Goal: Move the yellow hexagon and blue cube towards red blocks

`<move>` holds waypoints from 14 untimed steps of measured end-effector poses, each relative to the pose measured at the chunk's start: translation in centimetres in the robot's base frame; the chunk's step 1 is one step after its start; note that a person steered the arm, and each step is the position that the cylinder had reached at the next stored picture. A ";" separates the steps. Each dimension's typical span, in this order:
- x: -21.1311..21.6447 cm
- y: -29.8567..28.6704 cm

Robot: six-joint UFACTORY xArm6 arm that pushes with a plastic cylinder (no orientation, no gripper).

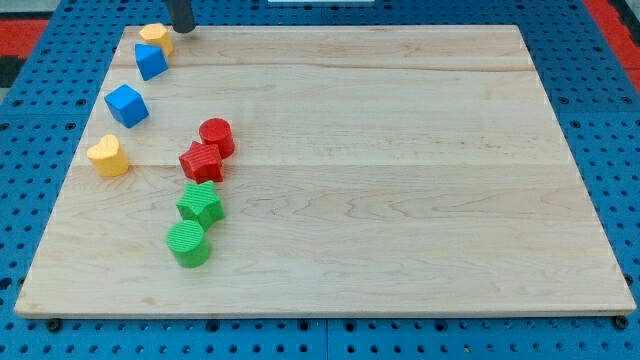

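Gripper: none, my tip beside yellow hexagon | ribbed red blocks touching

The dark rod is cut off by the view's top edge, only its lower end, my tip, showing, and the small yellow block beside it is a hexagon.

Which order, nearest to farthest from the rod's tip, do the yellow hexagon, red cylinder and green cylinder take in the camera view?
Measured from my tip at the view's top left:
1. Yellow hexagon, just left of the tip.
2. Red cylinder, mid-board.
3. Green cylinder, lowest, towards the view's bottom.
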State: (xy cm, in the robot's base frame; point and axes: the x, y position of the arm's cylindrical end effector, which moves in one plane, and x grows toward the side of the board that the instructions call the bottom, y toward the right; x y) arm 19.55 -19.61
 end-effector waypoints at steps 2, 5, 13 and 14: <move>-0.2 -3.5; 3.7 -2.9; 10.5 -9.5; 13.1 -10.8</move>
State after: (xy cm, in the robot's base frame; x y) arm 32.63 -30.45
